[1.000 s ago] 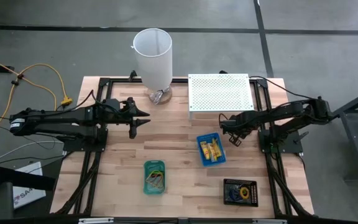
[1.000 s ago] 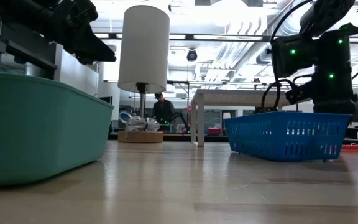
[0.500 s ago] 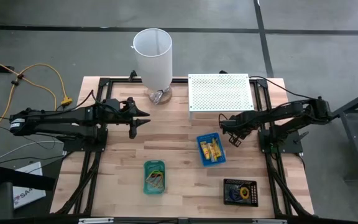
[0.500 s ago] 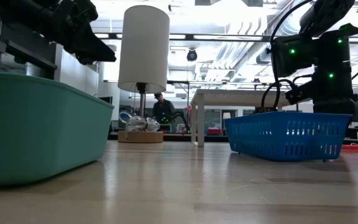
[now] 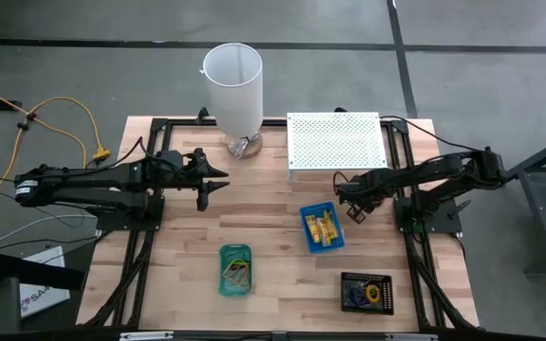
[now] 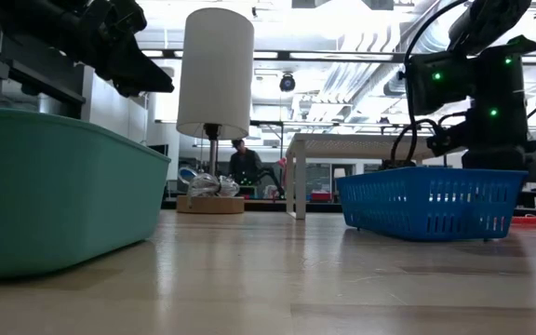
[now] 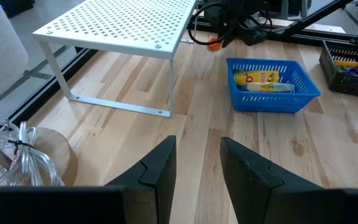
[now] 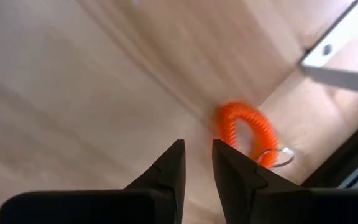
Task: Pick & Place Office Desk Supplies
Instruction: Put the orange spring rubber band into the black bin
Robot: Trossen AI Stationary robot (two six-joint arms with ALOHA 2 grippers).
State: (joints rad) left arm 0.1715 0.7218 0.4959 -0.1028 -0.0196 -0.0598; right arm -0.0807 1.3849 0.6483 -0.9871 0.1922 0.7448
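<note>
An orange coiled loop with a metal ring (image 8: 246,130) lies flat on the wood just beyond my right gripper (image 8: 197,155). That gripper points steeply down with a narrow gap between its fingers and nothing in it. In the high view my right gripper (image 5: 354,210) hangs beside the blue tray (image 5: 304,216), which holds yellow packets (image 5: 324,228). My left gripper (image 5: 214,180) waits open above the table's left half. The left wrist view shows the orange loop (image 7: 213,42) beyond the white shelf.
A green tray (image 5: 223,270) with rubber bands and a black tray (image 5: 344,292) with small items stand near the front edge. A white perforated shelf (image 5: 336,140) and a tall white cylinder (image 5: 233,90) stand at the back. Bare wood lies between the arms.
My right gripper has rolled a little about its own pointing line while staying in the same place above the wood. Its finger gap looks the same. No object has moved.
</note>
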